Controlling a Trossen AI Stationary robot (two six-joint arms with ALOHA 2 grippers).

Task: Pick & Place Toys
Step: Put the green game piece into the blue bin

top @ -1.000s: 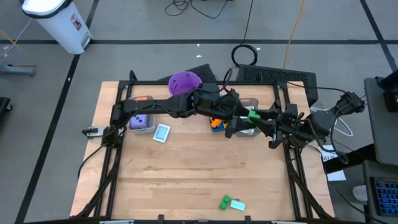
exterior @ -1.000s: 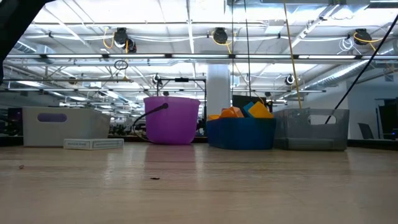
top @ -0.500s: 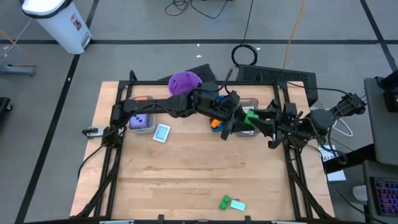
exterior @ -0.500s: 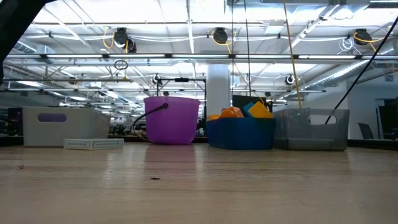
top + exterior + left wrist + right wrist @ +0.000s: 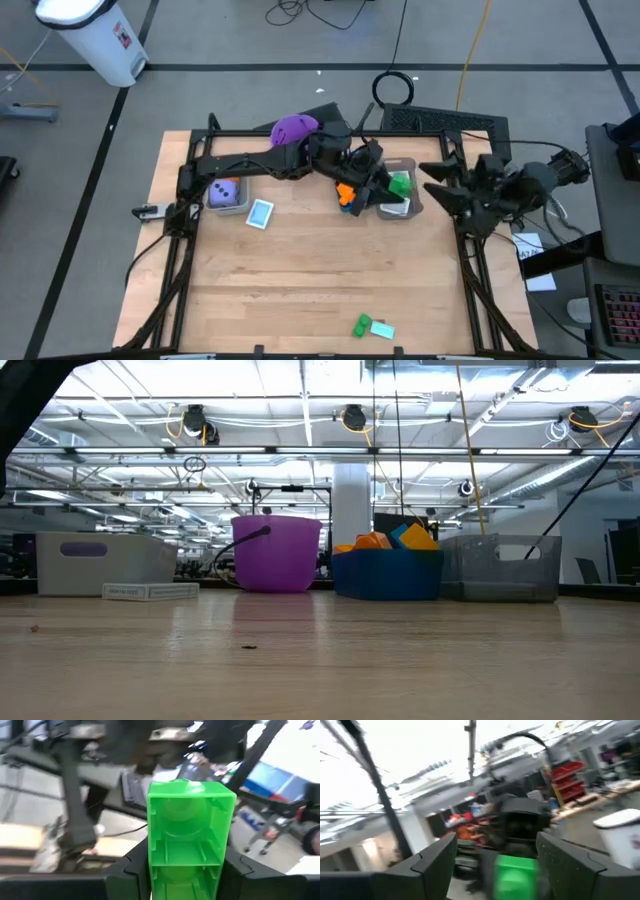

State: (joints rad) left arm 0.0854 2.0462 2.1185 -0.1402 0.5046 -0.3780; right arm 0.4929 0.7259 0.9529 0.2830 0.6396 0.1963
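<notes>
Handover between the arms looks just completed.

- Left tool (image 5: 383, 190): out over the far middle of the wooden desk (image 5: 300, 260), pinching the bright green plastic building brick (image 5: 399, 184). Left wrist view confirms it: brick (image 5: 190, 835) upright between the two dark fingers (image 5: 131, 872), hollow underside facing the camera.
- Right tool (image 5: 432, 185): a second ago it was right up against the left one at the brick. Now it has pulled back toward the desk's right edge with jaws spread and nothing in them. Its wrist view looks between its parted fingers (image 5: 432, 865) at the green brick (image 5: 516, 875), now well clear of them.
- Brick position: in the air, over or just beside the clear plastic bin (image 5: 400, 208); cannot tell the height from above. Low view shows neither tool.
- Teal bin with orange bricks (image 5: 347, 195) sits just left of the clear one; purple bucket (image 5: 296, 130) is behind it.
- Still loose on the desk: a flat picture card (image 5: 260, 213) and two small green pieces (image 5: 370, 326) near the front edge. A purple die (image 5: 228, 192) lies in the grey bin (image 5: 226, 205).

Judgement: the brick now belongs to the left arm alone, so placing it into a bin is likely next. The right arm is free for the green pieces at the front.
</notes>
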